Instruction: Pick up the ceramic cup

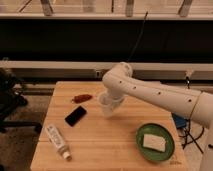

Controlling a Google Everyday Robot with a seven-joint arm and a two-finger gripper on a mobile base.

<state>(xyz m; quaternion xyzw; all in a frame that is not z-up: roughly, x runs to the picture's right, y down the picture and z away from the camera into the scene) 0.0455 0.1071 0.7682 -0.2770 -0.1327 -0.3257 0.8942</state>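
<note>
The ceramic cup (pixel 107 108) is small, plain white and has no handle. It is at the middle of the wooden table (pixel 115 150), just right of the black phone (pixel 76 116). My gripper (pixel 108 100) hangs from the white arm (pixel 150 92), which reaches in from the right. It is right at the cup's top and hides the rim. I cannot tell whether the cup rests on the table or is held just above it.
A reddish-brown object (pixel 81 98) lies behind the phone. A white bottle (pixel 57 141) lies at the front left. A green plate (pixel 169 150) with a white block (pixel 154 142) sits at the front right. A dark chair (pixel 10 100) stands left of the table.
</note>
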